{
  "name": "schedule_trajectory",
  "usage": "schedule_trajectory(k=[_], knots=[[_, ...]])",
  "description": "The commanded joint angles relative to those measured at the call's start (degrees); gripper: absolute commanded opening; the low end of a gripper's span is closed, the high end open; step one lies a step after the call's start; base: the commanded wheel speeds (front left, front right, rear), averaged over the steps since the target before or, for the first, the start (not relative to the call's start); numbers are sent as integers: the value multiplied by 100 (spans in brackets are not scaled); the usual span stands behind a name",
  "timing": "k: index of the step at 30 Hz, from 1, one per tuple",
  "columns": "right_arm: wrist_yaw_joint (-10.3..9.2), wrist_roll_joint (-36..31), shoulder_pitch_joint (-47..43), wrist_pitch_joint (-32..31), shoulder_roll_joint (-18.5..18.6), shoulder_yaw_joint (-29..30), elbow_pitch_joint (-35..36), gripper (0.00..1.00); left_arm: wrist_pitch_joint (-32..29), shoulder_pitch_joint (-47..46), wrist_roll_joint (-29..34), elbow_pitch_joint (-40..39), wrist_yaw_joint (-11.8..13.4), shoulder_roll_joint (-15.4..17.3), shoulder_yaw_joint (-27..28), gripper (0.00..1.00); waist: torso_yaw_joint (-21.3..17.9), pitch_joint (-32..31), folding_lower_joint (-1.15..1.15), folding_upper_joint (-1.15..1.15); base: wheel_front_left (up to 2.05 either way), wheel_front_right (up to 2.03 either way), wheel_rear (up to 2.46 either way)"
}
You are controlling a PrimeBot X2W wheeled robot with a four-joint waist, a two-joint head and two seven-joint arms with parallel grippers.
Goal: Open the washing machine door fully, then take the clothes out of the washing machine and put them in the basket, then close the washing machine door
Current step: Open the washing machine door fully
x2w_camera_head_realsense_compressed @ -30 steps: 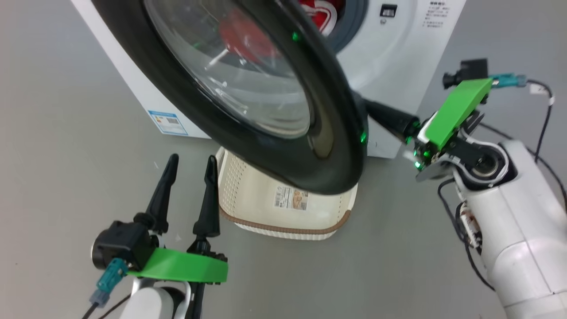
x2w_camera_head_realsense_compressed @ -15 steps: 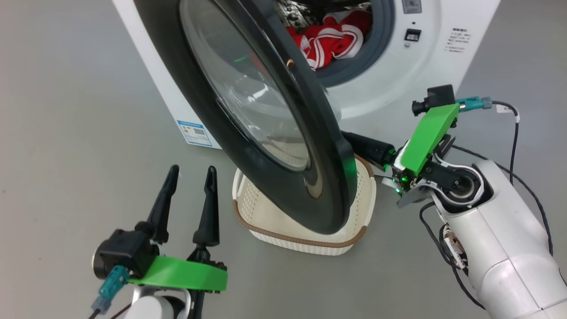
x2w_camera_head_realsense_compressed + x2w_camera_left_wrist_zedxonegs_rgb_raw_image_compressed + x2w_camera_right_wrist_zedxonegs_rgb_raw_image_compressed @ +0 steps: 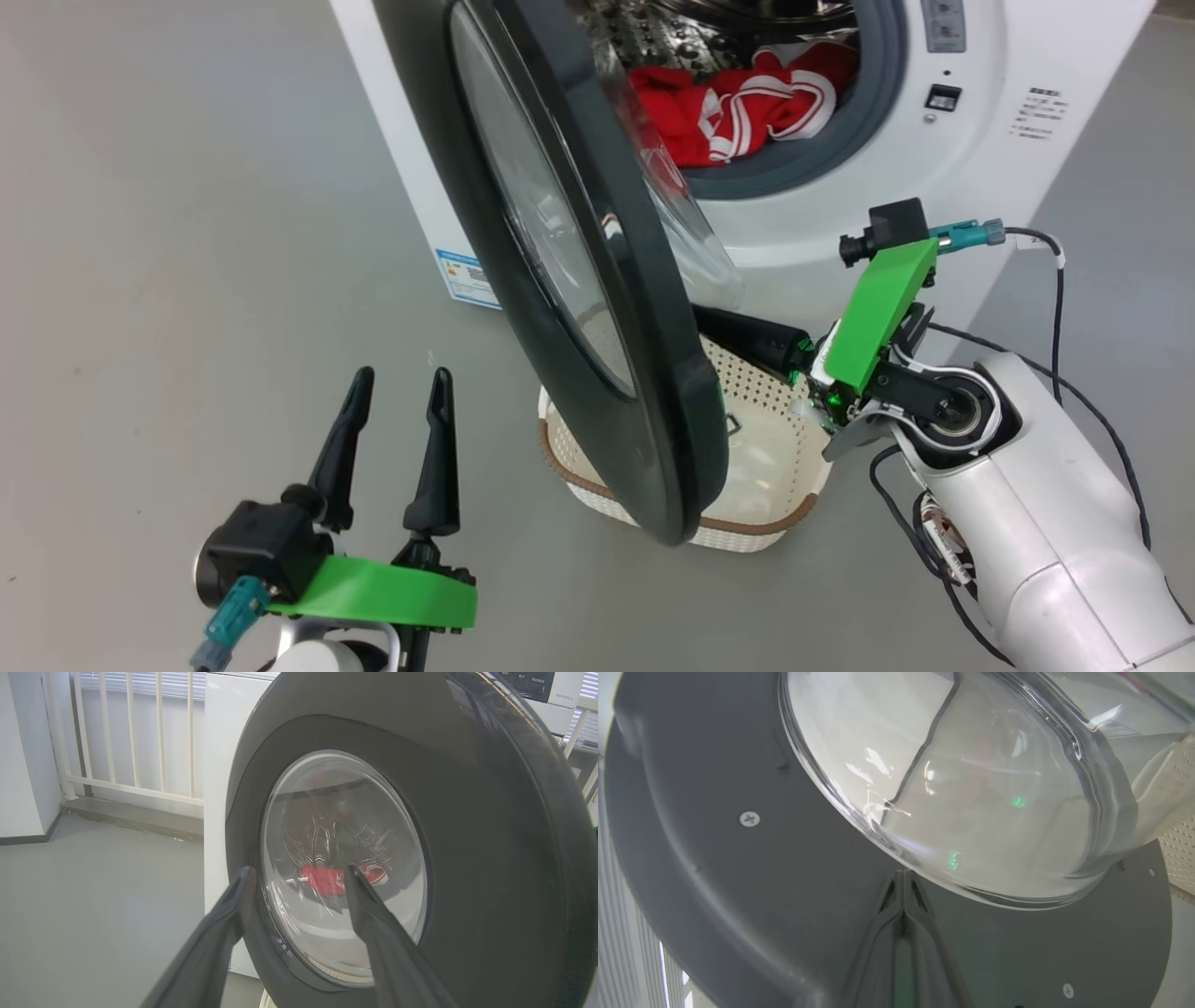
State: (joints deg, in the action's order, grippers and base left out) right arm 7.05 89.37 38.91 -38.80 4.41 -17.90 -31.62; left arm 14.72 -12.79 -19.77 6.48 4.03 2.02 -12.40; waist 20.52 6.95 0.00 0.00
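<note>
The washing machine (image 3: 1027,187) stands at the top of the head view with its drum uncovered. Red clothes (image 3: 747,112) with white stripes lie in the drum and show through the glass (image 3: 327,879). The washing machine door (image 3: 653,392) stands swung out, nearly edge-on to the head view, over the cream basket (image 3: 775,448). My right gripper (image 3: 719,322) is shut, its tips (image 3: 903,877) against the door's dark inner face (image 3: 714,868) just under the glass bowl (image 3: 971,788). My left gripper (image 3: 400,383) is open and holds nothing, facing the door's outer side (image 3: 490,858) from a short way off.
Grey floor (image 3: 187,233) lies to the left of the machine. A blue label (image 3: 464,277) sits on the machine's lower corner. A black cable (image 3: 1055,280) loops off my right wrist. A white railing (image 3: 140,732) stands behind the machine's left side.
The door has swung further out, from facing the head camera to nearly edge-on, with my shut right gripper following on its inner side. The head view has shifted too. My left gripper stays open.
</note>
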Motion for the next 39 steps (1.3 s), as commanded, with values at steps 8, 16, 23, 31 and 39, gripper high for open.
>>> schedule_trajectory(k=[8,16,23,31,39], knots=[[44,105,-119,-75,-153,-339,250,0,28,-4,-77,-159,26,92,194,100,254,-75,0,0,0,0,0],[44,213,-216,-116,-153,-517,341,0,28,40,-91,-151,30,91,196,100,393,-133,0,0,0,0,0],[44,322,-304,-131,-153,-766,453,0,28,72,-100,-135,31,90,176,100,530,-210,0,0,0,0,0],[44,447,-391,-131,-153,-1015,576,0,28,114,-119,-115,38,89,159,100,666,-292,0,0,0,0,0],[44,542,-373,-73,-153,-1199,624,0,28,134,-137,-154,50,88,143,100,770,-280,0,0,0,0,0]])
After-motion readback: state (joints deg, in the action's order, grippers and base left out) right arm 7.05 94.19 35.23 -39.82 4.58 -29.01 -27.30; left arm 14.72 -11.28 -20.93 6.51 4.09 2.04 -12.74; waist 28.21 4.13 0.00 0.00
